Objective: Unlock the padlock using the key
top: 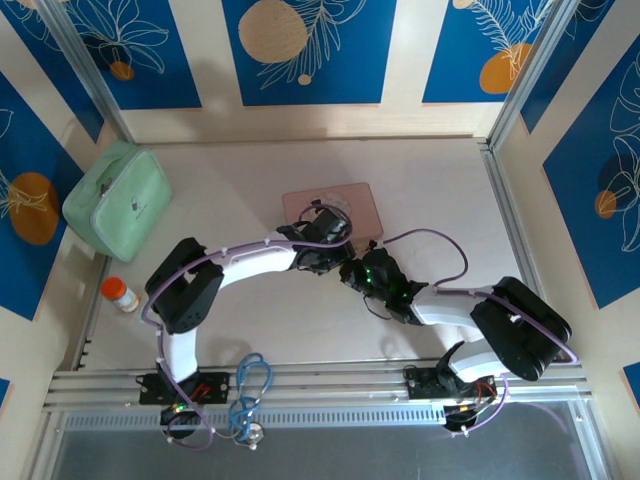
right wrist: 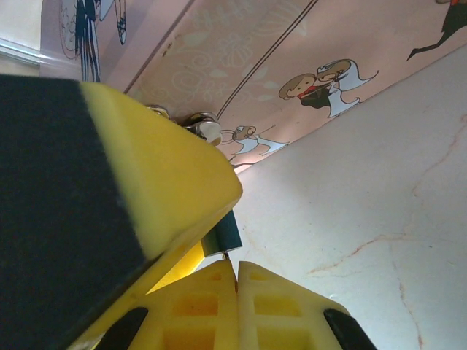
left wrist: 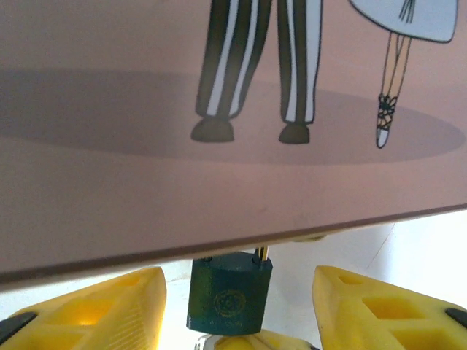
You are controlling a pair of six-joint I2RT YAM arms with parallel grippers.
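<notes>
The small blue padlock (left wrist: 230, 295) hangs under the edge of the pink picture tin (left wrist: 219, 182), its shackle (left wrist: 260, 254) running up behind the tin's rim. My left gripper (left wrist: 237, 310) is open. Its yellow fingers (left wrist: 95, 313) stand on either side of the padlock, with bare table showing in both gaps. My right gripper (right wrist: 237, 273) is shut on the key (right wrist: 235, 257). Only a thin sliver of the key shows, reaching up to the padlock's (right wrist: 228, 233) underside. From above, the left gripper (top: 322, 248) and right gripper (top: 352, 272) meet at the near edge of the pink tin (top: 345, 200).
A mint green pouch (top: 118, 200) lies at the back left, and a small orange-capped bottle (top: 120, 293) stands by the left rail. A blue looped cord (top: 250, 392) rests on the front rail. Aluminium frame posts (top: 520, 90) and patterned walls close in the table.
</notes>
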